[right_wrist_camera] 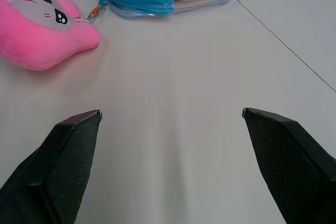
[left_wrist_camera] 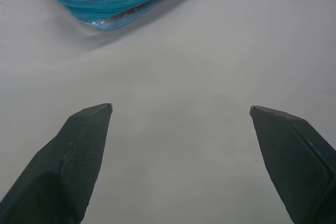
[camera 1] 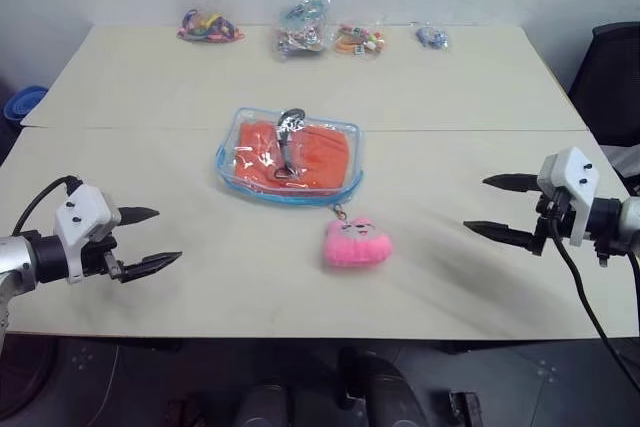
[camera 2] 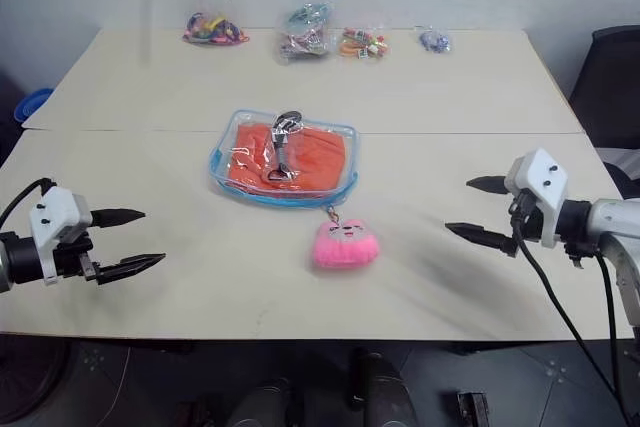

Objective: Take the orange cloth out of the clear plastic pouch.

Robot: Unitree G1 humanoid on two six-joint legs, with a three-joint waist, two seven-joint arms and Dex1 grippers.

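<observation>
The clear plastic pouch (camera 1: pixel 289 156) with light blue zipper trim lies flat in the middle of the table. Inside it sits the folded orange cloth (camera 1: pixel 320 155), under a dark metal clasp (camera 1: pixel 289 139). A pink plush charm (camera 1: pixel 356 242) on a short chain rests on the table just in front of the pouch. My left gripper (camera 1: pixel 150 239) hovers open over the near left of the table, well apart from the pouch. My right gripper (camera 1: pixel 490 206) hovers open at the near right, also apart from it. The wrist views show the pouch edge (left_wrist_camera: pixel 113 9) and the charm (right_wrist_camera: pixel 37 24) ahead of empty fingers.
Several small clear bags of colourful trinkets (camera 1: pixel 300 29) lie along the far edge of the table. A seam (camera 1: pixel 450 130) runs across the table behind the pouch. A black chair (camera 1: pixel 610 72) stands at the right and a blue object (camera 1: pixel 22 103) at the left.
</observation>
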